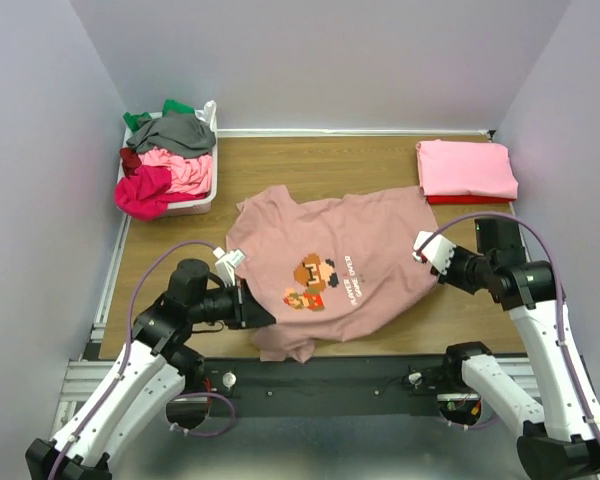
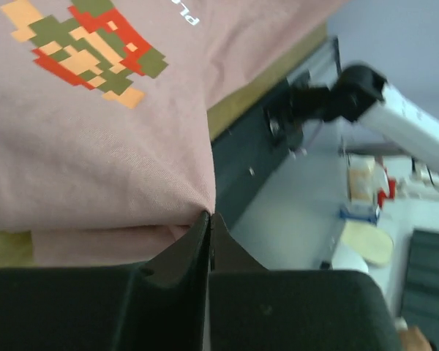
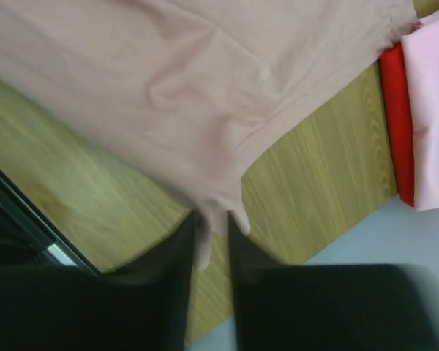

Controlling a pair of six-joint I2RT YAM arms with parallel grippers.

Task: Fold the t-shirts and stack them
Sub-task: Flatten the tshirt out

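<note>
Risks first: the dusty-pink cotton t-shirt with pixel-art print (image 1: 330,260) lies spread and skewed mid-table, collar toward the far left, with its near-left part at or over the near edge of the wooden table (image 1: 330,165). Both arms have only a small pinch at the cloth's margin, so any pull could slip the fabric free, judging by how little cloth sits in the tips. If one side lets go or lifts ahead of the other, the fold comes out crooked or bunched. The near-left part could also drag off the near edge and catch on the black rail below it. The right arm works near the folded bright pink t-shirt (image 1: 467,168) stacked on a red one (image 1: 470,200) at the far right, so a wide swing could knock that stack askew

Left gripper (image 2: 209,216): jaws pressed almost together, puckered pink cloth caught at the very tips, near-left edge of the shirt, grip looks thin

Right gripper (image 3: 212,230): jaws a narrow slit apart, a corner of the shirt's right edge sitting between them. It looks lightly clamped; can't tell how firmly

Unfolded t-shirts (image 1: 170,160) heaped in the white plastic basket (image 1: 202,200) at the far left, well apart from both arms
</note>
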